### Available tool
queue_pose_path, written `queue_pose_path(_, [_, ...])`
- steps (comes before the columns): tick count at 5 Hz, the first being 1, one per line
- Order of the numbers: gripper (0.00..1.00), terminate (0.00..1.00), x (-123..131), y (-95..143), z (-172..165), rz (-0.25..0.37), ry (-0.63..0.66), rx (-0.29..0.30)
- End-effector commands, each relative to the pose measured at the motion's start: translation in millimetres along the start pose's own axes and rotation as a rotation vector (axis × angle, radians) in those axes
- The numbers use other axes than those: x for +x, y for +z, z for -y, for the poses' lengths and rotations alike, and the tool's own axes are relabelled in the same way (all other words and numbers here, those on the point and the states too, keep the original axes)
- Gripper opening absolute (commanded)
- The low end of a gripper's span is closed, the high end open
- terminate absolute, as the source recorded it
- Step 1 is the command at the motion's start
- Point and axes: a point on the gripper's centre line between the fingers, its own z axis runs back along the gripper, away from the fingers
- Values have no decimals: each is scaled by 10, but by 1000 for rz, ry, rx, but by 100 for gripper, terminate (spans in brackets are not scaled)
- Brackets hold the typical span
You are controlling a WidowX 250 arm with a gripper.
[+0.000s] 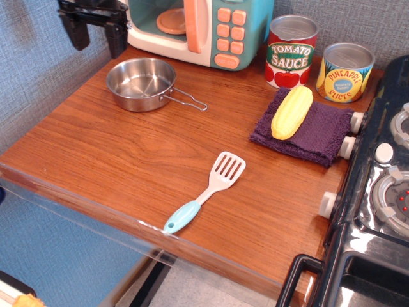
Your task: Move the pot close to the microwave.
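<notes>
The pot [141, 83], a small shiny steel pan with a thin wire loop handle pointing right, rests on the wooden counter just in front of the microwave [204, 29]. The microwave is teal with a cream frame, a peach door handle and buttons, and an orange plate inside; its door is shut. My gripper [98, 39] hangs open and empty above and to the left of the pot, well clear of its rim, near the top left corner of the view.
A white spatula with a light blue handle [206, 190] lies mid-counter. A yellow corn cob [292, 112] lies on a purple cloth [316, 134]. A tomato sauce can [291, 51] and a pineapple slices can [345, 71] stand at the back right. A black stove [377, 192] fills the right edge.
</notes>
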Motion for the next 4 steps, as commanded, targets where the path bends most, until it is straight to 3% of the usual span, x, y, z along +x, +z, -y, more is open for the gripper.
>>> queue_pose_path(1, [100, 0, -420, 58, 353, -11, -117, 24])
queue_pose_path(2, [100, 0, -516, -33, 475, -34, -159, 38])
queue_pose_path(4, [100, 0, -527, -46, 509, -18, -171, 41])
